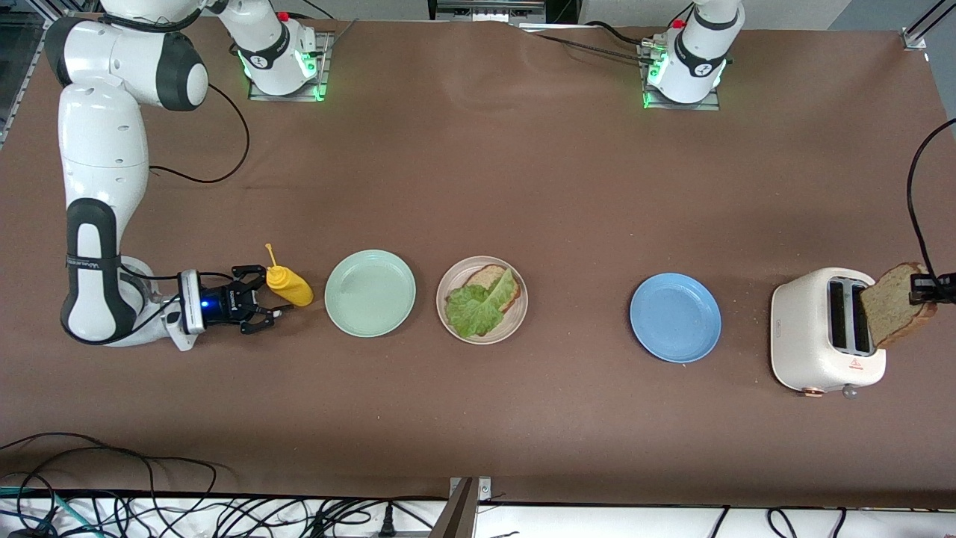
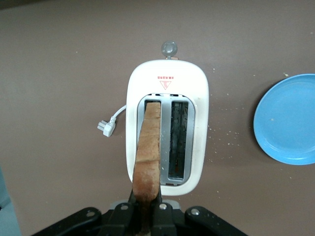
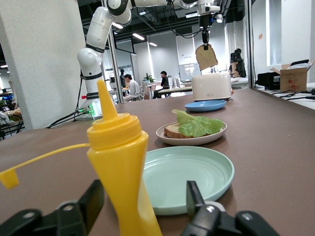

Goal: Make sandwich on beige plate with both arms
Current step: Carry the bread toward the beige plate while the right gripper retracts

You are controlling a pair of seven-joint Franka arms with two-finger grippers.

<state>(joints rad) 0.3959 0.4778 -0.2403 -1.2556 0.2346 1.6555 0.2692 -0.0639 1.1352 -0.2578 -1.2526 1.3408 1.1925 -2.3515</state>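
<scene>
Beige plate (image 1: 515, 317), seen from the front, carries one bread slice (image 1: 489, 278) under lettuce (image 1: 482, 306). From the left wrist, the second slice (image 2: 149, 147) is clamped by the left gripper (image 2: 144, 216) over the toaster (image 2: 202, 103); carrying it to the plate is judged next. From the right wrist, the right gripper (image 3: 142, 206) is spread around the yellow bottle (image 3: 120, 162).

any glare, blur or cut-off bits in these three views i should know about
Front view: even light, soft shadows, green base LEDs glow; the left gripper holding the bread slice is cropped by the frame edge. Left wrist view: sharp on the toaster, no glare. Right wrist view: the yellow squeeze bottle looms large and close between the right gripper's open fingers; ceiling lights flare.
</scene>
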